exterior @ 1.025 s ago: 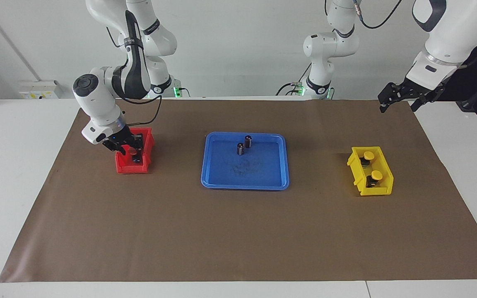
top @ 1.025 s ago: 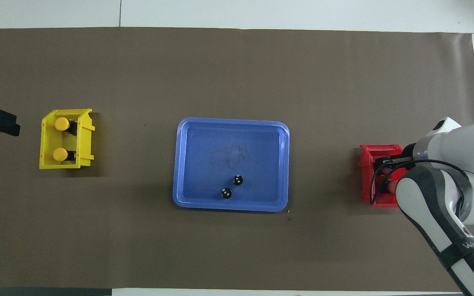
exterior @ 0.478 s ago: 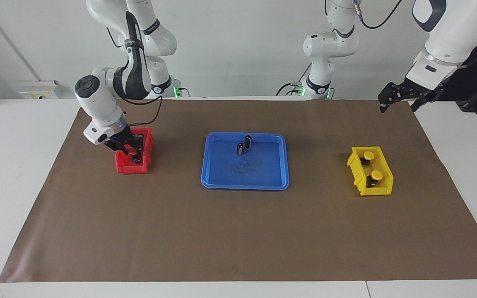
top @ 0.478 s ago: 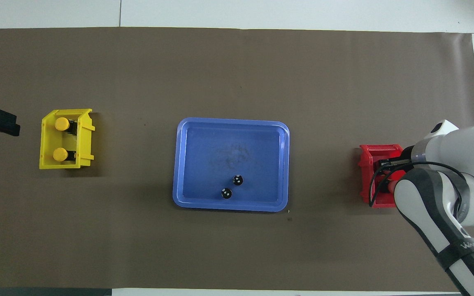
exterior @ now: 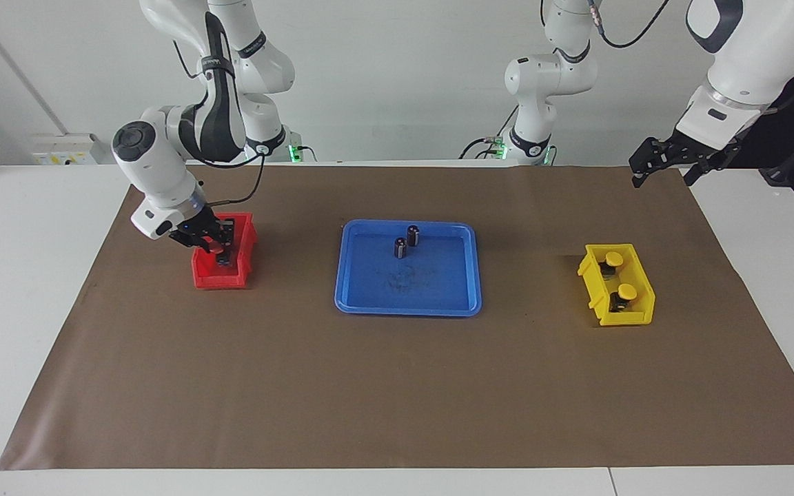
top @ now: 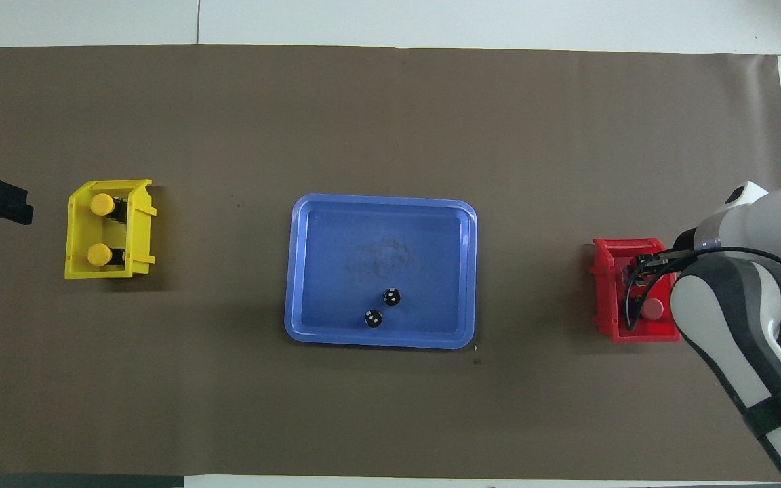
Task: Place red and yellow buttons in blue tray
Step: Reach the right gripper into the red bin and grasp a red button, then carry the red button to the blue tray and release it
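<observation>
My right gripper [exterior: 220,252] reaches down into the small red bin [exterior: 212,279], shut on the dark body of a red button in the bin's half farther from the robots; that button's cap is hidden. In the overhead view the right gripper [top: 637,267] is partly under the arm, and a second red button [top: 653,309] lies in the red bin [top: 606,318] nearer the robots. Two yellow buttons [exterior: 614,258] [exterior: 627,292] lie in the yellow bin [exterior: 635,318]. The blue tray [exterior: 407,296] sits mid-table. My left gripper [exterior: 666,164] waits open, high over the mat's short end.
Two dark capless cylinders [exterior: 413,235] [exterior: 400,248] stand in the blue tray [top: 380,230] near its edge nearer the robots. The yellow bin [top: 78,268] sits toward the left arm's end with both yellow buttons [top: 102,204] [top: 99,254]. Brown mat [exterior: 397,386] covers the table.
My right gripper has closed inside the red bin, and the right arm has risen slightly. The left arm has not moved.
</observation>
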